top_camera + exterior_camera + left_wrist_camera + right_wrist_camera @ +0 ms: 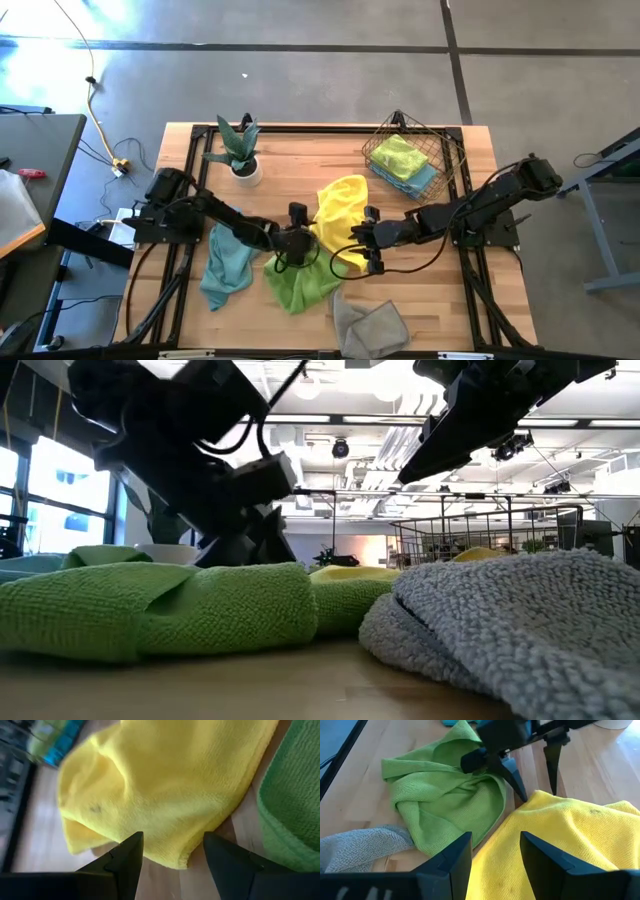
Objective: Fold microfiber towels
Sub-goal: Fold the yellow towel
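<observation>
Yellow microfiber towel (pixel 340 205) lies rumpled at the table's middle, its near edge close beside the crumpled lime green towel (pixel 300 280); a teal towel (pixel 226 262) and a grey towel (pixel 370 325) lie apart, and two folded ones sit in the wire basket (pixel 445 155). The left gripper (pixel 172 857) hangs partly open over a yellow corner; the right gripper (pixel 495 852) stands partly open and empty above the same cloth. Both could pinch one layer unevenly, or snag the green cloth and drag it along. No brand, label or writing is readable.
</observation>
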Available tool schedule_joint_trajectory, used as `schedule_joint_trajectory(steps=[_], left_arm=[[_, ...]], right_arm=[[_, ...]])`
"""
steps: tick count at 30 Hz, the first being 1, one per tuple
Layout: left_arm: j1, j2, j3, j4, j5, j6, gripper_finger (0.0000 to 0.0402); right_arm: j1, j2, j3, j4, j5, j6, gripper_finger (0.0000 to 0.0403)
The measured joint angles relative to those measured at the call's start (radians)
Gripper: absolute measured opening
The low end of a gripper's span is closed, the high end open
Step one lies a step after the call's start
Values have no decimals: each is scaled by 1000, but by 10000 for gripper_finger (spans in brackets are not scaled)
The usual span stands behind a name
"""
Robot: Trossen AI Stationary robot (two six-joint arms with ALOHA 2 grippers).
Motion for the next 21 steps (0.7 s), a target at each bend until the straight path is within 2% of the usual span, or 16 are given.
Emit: schedule_joint_trajectory(steps=[4,8,13,21], left_arm=[[-2,-4,3,-58,51,-97,197],[-40,-6,4,-123,43,-217,197],[-103,-34,4,-269,-10,-291,197],[-224,-147,-4,-583,10,-517,197]], right_arm=[[0,0,0,0,0,87,158],[0,0,0,0,-1,213,158],[0,0,0,-1,-1,221,158],[-2,0,0,-4,22,240,158]])
